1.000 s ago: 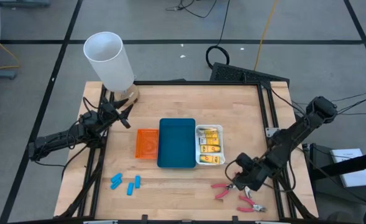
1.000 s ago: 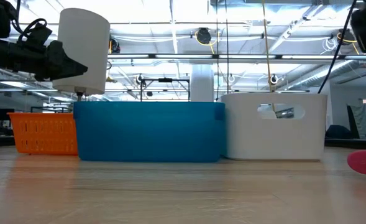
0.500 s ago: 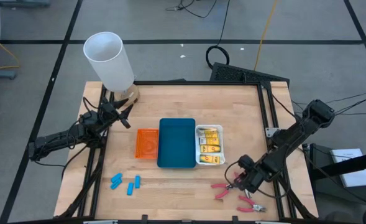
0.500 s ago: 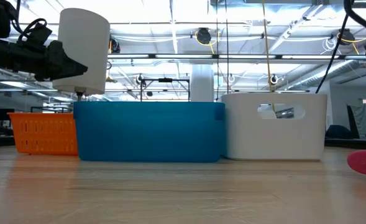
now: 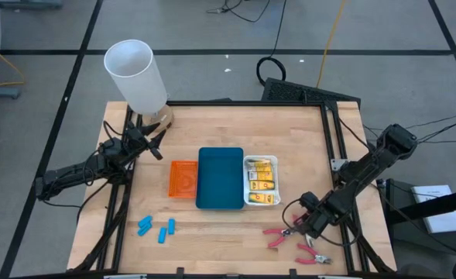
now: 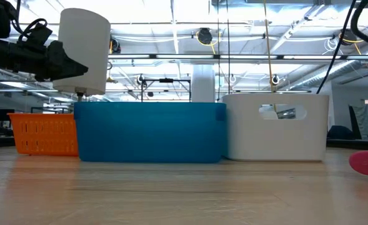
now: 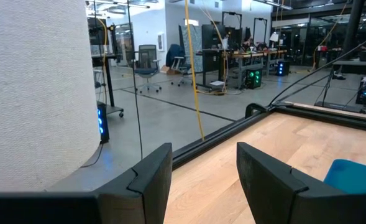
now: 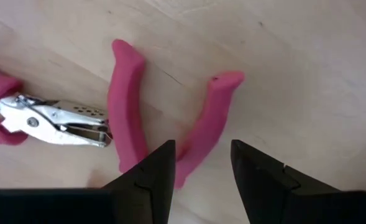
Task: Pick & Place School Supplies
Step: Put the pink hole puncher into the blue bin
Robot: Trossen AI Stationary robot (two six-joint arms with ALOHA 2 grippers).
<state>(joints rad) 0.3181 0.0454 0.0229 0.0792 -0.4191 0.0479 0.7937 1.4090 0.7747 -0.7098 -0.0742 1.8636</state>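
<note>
Bright, even light from ceiling strips (image 6: 171, 25) overhead; the bench (image 5: 212, 124) shows only soft shadows. Down low, the near boards blur. The right pincer (image 8: 201, 171) looms dark and soft-edged.

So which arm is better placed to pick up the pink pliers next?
The right. Its gripper hangs open just over the pink pliers, jaws at one handle. The left gripper waits far off, beside the white cylinder.
</note>
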